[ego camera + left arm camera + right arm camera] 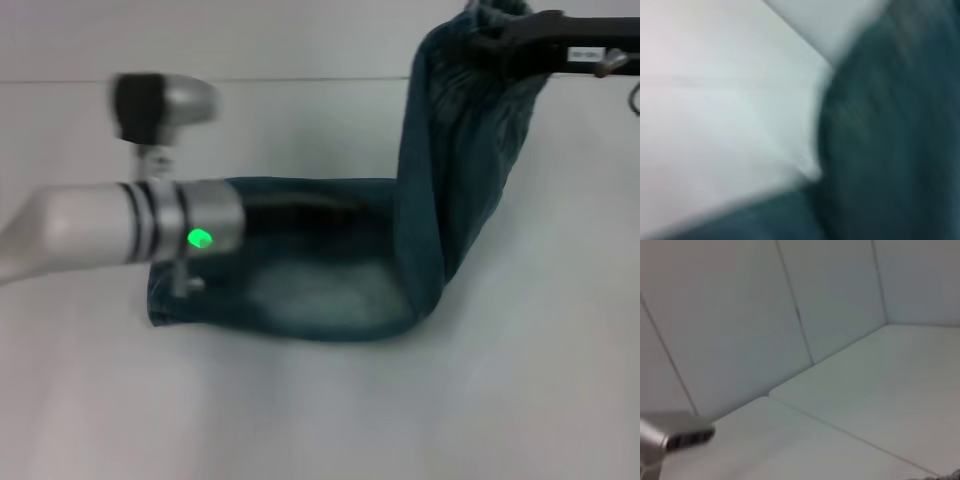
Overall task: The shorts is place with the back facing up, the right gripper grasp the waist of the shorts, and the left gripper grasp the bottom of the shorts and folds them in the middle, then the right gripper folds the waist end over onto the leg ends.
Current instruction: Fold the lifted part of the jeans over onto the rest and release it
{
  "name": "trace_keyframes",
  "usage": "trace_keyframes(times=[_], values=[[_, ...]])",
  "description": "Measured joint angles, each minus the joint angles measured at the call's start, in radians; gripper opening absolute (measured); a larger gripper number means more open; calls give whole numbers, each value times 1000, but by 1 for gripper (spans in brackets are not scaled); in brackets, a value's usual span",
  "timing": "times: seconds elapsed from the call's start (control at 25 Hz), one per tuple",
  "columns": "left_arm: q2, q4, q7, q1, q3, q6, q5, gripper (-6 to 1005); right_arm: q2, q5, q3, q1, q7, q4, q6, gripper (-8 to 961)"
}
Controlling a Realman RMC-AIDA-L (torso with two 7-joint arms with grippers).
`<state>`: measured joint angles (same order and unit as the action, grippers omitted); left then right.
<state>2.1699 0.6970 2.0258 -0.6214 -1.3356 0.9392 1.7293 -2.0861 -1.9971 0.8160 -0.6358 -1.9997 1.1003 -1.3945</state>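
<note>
Shorts (330,260) waist end lifted by right tool (500,40), left tool (250,215) over legs

The waist (490,30) runs off the head view's top edge, and the right gripper (480,42) is buried in its folds. The left gripper is hidden behind its own wrist. The left wrist view shows blurred shorts (890,140) and white table.
</note>
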Motion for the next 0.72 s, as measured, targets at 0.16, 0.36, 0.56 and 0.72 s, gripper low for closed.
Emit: trace_keyframes(times=[0.16,0.36,0.56,0.72], values=[[1,46,-73,66,186,-26,-5,125,-2,0,81,-34,-28,-31,30,56],[4,99,-134,130,329,-76,-11,288,-4,0,179,-98,-49,-114,80,56],[2,101,-210,157,473,-79,-52,392,-11,8,273,-155,-62,-176,137,56],[1,103,-268,168,531,-88,-103,475,-12,50,359,-186,-71,-221,177,57]])
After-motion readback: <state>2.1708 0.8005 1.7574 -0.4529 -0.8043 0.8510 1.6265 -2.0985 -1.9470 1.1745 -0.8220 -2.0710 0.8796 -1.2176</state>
